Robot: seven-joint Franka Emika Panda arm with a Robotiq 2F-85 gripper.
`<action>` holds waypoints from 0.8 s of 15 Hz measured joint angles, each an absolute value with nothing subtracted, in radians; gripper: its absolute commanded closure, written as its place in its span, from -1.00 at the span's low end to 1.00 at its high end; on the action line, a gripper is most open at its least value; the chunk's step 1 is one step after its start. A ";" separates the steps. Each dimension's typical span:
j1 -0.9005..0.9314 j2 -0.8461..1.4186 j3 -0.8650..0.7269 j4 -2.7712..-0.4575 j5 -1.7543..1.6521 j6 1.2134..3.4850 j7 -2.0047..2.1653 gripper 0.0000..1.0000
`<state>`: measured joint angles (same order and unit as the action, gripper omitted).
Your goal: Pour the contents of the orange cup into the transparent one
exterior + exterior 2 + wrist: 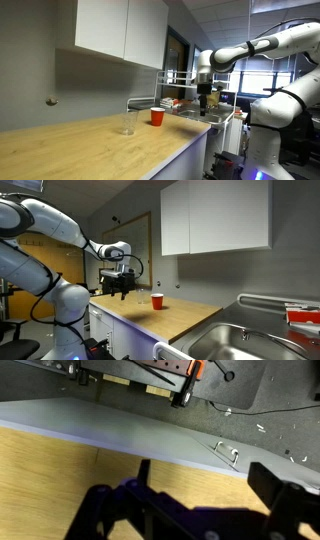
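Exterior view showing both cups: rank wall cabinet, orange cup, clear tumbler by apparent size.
1. wall cabinet, by far the largest.
2-3. clear tumbler and orange cup: the tumbler looks slightly taller, but it seems nearer the camera, so no firm ranking.

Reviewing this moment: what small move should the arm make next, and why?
Probably bring the gripper toward the small red-orange plastic cup. The gripper hangs open and empty near the wooden counter's end, apart from the cup, which stands upright beside the small clear tumbler; the wrist view shows neither cup.

open air lies between tool (121,288) and orange cup (156,301), cabinets (215,216) hanging above.
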<state>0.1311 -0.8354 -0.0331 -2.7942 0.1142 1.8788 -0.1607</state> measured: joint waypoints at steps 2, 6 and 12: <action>0.131 -0.835 -0.033 -2.794 0.114 1.879 -0.161 -1.00; 0.131 -0.835 -0.033 -2.794 0.114 1.879 -0.161 -1.00; 0.131 -0.835 -0.033 -2.794 0.114 1.879 -0.161 -1.00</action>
